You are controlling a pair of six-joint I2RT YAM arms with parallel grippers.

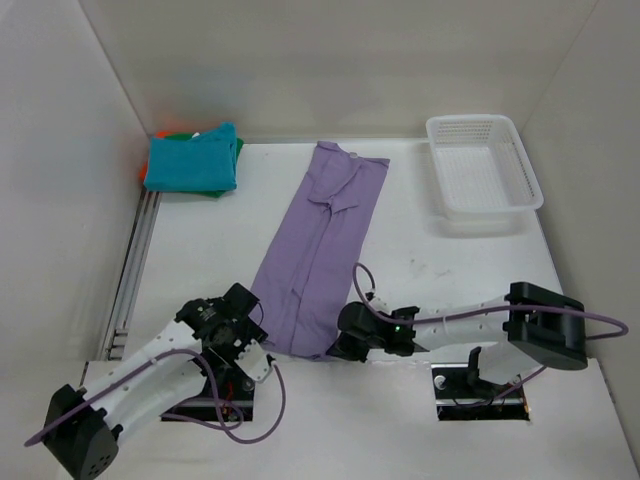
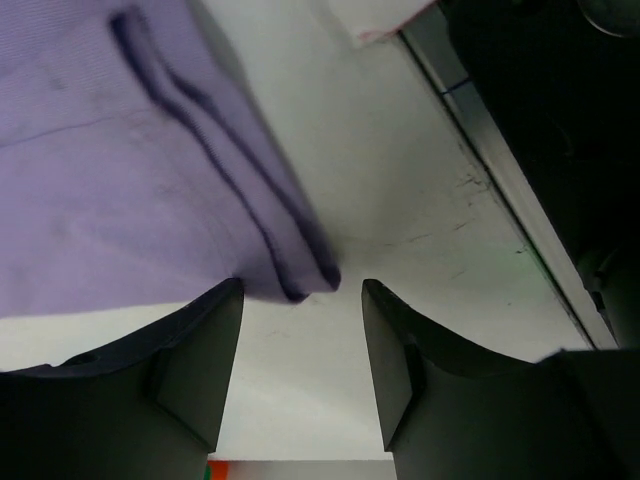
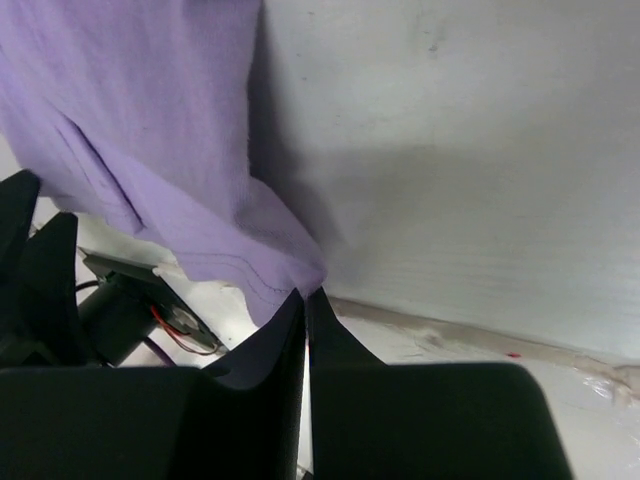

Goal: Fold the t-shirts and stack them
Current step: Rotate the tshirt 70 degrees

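Note:
A pale lavender t-shirt (image 1: 320, 240) lies as a long folded strip down the middle of the table. My right gripper (image 1: 332, 350) is shut on its near right corner; in the right wrist view the hem (image 3: 270, 270) is pinched at the fingertips (image 3: 305, 296). My left gripper (image 1: 255, 335) stands open at the near left corner. There the folded hem (image 2: 290, 270) sits just ahead of the gap (image 2: 300, 290), with nothing between the fingers. A folded pile rests at the back left: a teal t-shirt (image 1: 192, 163) on top, with green (image 1: 238, 150) and orange (image 1: 146, 172) edges showing.
A white mesh basket (image 1: 470, 121) stands at the back right. White walls close in the table on the left, back and right. A metal rail (image 1: 135, 260) runs along the left side. Both arm bases sit at the near edge.

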